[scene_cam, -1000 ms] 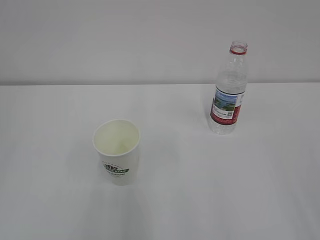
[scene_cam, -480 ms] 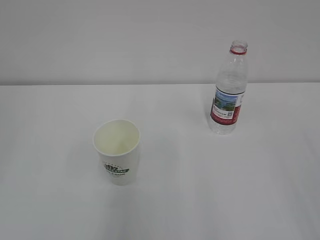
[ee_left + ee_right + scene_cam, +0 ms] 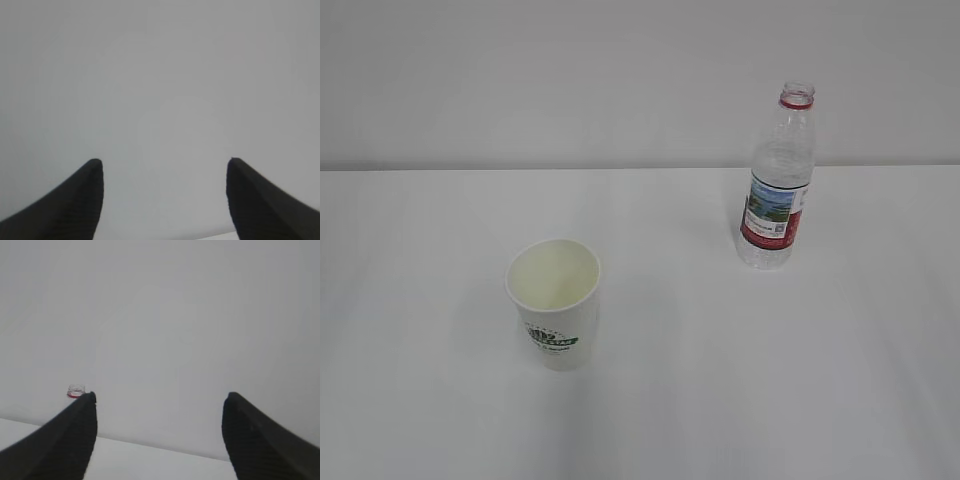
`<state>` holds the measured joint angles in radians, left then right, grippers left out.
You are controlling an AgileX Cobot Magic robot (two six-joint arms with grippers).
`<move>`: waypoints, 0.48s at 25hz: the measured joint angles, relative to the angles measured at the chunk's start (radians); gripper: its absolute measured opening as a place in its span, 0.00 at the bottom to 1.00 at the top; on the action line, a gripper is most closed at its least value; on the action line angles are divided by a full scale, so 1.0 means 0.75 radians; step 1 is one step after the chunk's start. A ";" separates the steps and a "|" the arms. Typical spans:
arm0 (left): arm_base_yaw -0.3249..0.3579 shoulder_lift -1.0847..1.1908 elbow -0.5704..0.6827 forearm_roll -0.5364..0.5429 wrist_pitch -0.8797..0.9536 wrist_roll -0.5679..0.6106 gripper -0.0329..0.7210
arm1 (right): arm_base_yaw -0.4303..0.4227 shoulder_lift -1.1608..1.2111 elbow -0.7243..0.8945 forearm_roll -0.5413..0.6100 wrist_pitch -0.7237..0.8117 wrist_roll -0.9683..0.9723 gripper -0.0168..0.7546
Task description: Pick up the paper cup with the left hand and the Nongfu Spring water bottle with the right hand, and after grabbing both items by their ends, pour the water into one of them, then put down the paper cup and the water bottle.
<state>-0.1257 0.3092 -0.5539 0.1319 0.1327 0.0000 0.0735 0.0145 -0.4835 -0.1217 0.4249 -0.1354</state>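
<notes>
Exterior view: cup near left, bottle far right, untouched. Both end effectors spread wide, empty. Next: reach, grasp.

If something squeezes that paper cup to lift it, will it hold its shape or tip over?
The paper cup looks thin-walled and seems empty, so it is probably light and may dent under a hard squeeze. Its base is narrower than its rim, so a sideways nudge could tip it.

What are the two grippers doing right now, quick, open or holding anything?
Left gripper: open, holding nothing.
Right gripper: open, holding nothing; the bottle neck shows beyond it.
</notes>
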 joint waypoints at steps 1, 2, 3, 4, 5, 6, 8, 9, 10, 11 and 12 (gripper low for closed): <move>0.000 0.028 0.000 0.001 -0.037 0.000 0.79 | 0.000 0.030 0.000 0.000 -0.028 0.000 0.78; 0.000 0.055 0.000 0.001 -0.058 0.000 0.79 | 0.000 0.063 0.000 0.000 -0.050 0.000 0.78; 0.000 0.078 0.000 0.001 -0.082 0.000 0.79 | 0.000 0.091 0.000 0.000 -0.077 0.000 0.78; 0.000 0.100 0.000 0.001 -0.100 0.000 0.79 | 0.000 0.125 0.000 0.000 -0.107 0.000 0.78; 0.000 0.126 0.000 0.001 -0.121 0.000 0.79 | 0.000 0.159 0.000 0.000 -0.135 0.000 0.78; 0.000 0.152 0.000 0.001 -0.142 0.000 0.79 | 0.000 0.194 0.000 0.000 -0.171 0.000 0.78; 0.000 0.199 0.000 0.003 -0.177 0.000 0.79 | 0.000 0.259 0.000 0.000 -0.252 0.000 0.78; 0.000 0.226 0.000 0.003 -0.195 0.000 0.79 | 0.000 0.295 0.000 0.000 -0.284 0.000 0.78; 0.000 0.244 0.000 0.003 -0.210 0.000 0.79 | 0.000 0.325 0.000 0.000 -0.322 0.000 0.78; 0.000 0.265 0.000 0.003 -0.227 0.000 0.79 | 0.000 0.361 0.000 0.000 -0.355 0.000 0.78; 0.000 0.282 0.000 0.003 -0.249 0.000 0.79 | 0.000 0.396 0.000 0.000 -0.382 0.000 0.78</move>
<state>-0.1257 0.5208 -0.5539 0.1340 -0.0540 0.0000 0.0735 0.3118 -0.4835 -0.1217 0.1385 -0.1354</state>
